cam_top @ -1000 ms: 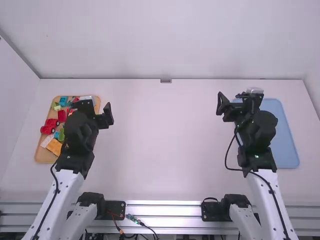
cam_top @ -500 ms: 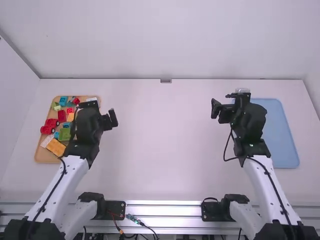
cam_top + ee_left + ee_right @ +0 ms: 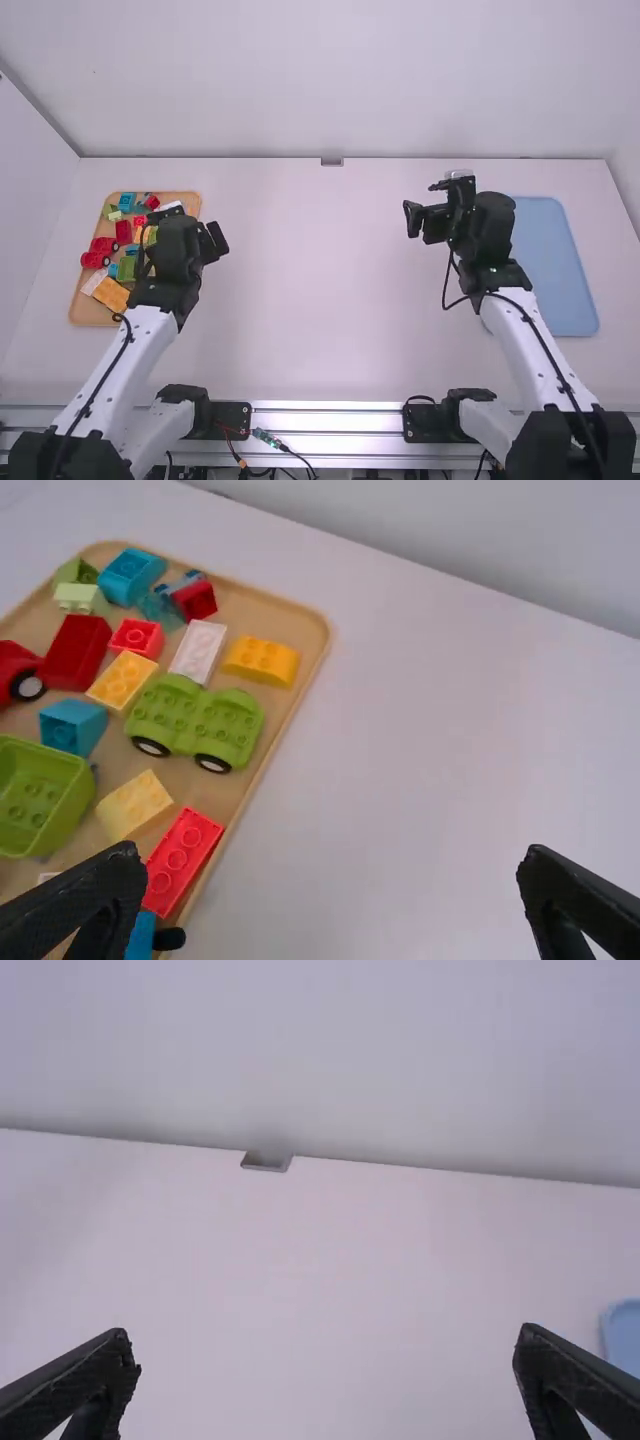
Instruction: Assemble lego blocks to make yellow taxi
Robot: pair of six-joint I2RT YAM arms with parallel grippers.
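At far left, loose on a wooden tray (image 3: pixel 88 314), yellow blocks (image 3: pixel 262 661) among red, green and blue. Then left gripper (image 3: pixel 212 241), jaws wide apart. Farther right, right gripper (image 3: pixel 424 222), jaws also spread, near a blue tray (image 3: pixel 562 265) on the tabletop (image 3: pixel 320 290).

the blocks (image 3: pixel 184 856) sit on one tray (image 3: pixel 88 314), left on the counter (image 3: pixel 330 290) (close together); a second tray (image 3: pixel 567 280) lies right.

A: High view: table (image 3: pixel 330 290) bright, evenly lit. Glare?
B: Yes, pale streaks along the metal rails (image 3: pixel 325 408) at the near edge.
A: Shadows?
B: Soft-edged, faint. Right wrist view: grey shading low on the wall (image 3: pixel 400 1130), table slightly dimmer to one side.
A: Light direction?
B: Cannot tell; looks diffuse.
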